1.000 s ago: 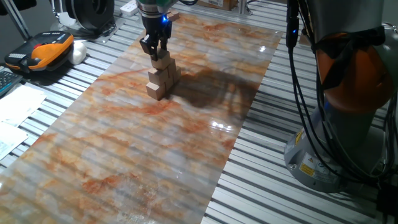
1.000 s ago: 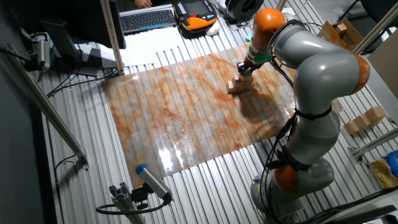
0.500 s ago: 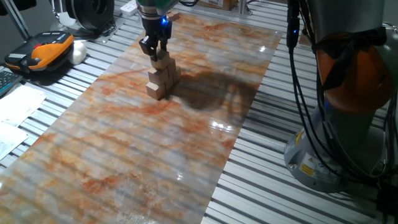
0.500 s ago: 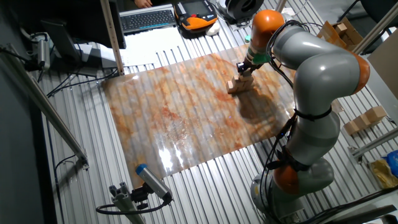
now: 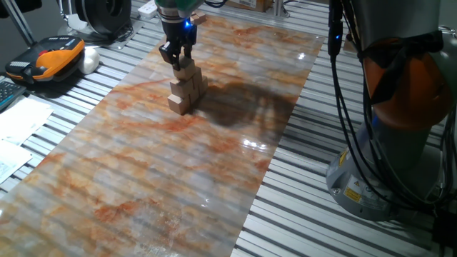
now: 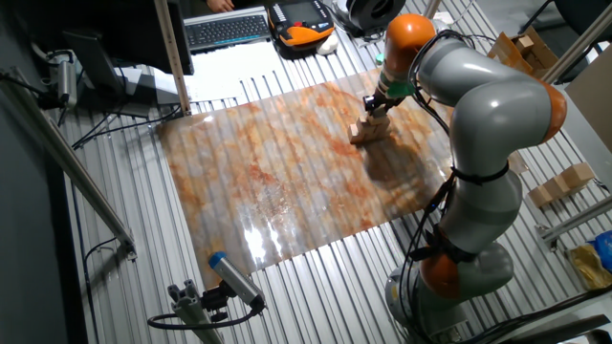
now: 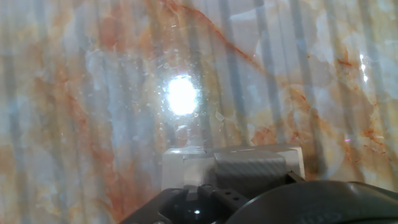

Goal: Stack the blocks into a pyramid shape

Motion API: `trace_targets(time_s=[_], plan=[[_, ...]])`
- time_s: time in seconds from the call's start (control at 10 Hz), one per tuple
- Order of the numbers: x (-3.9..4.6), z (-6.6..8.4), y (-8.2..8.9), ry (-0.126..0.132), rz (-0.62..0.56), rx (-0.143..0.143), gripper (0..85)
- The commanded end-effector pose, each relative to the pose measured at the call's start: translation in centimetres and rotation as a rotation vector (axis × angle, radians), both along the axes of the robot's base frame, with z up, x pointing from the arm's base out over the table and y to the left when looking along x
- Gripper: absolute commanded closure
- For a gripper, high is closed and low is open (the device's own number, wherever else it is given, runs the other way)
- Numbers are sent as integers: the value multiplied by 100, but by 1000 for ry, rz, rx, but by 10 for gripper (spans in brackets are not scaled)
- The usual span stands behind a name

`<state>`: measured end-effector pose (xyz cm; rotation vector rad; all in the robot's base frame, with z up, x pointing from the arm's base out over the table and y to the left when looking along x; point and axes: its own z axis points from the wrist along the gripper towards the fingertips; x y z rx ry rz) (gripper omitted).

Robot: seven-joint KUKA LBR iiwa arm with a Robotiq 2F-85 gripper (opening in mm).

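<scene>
We see the blocks (image 5: 185, 87) piled three tiers high on the tabletop (image 5: 214, 157); the gripper (image 5: 178, 61) rests at the topmost, fingers apparently narrowed around it; only release seems left.

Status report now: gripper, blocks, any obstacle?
Gripper at top tan wooden block, grip unclear. Pyramid of blocks standing on marble-patterned sheet. No obstacle near stack.

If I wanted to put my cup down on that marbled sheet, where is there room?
Most of the marbled sheet is bare: the whole near stretch below the stack of blocks. Only the far end is crowded, where the gripper sits atop the stack.
</scene>
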<state>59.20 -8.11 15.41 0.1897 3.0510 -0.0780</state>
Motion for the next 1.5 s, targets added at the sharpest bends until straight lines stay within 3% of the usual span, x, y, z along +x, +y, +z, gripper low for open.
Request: trace_targets(time_s=[0.0, 0.2, 0.3, 0.7, 1.2, 1.3, 1.4], plan=[[0, 0, -1, 3, -3, 0, 340], [3, -14, -5, 4, -12, 1, 340], [4, -24, -10, 4, -22, 8, 170], [3, -20, -21, 7, -38, 69, 170], [-68, 146, -36, -3, -37, 74, 170], [-79, 189, -32, -5, -28, 66, 340], [-75, 238, -17, 5, -13, 72, 340]])
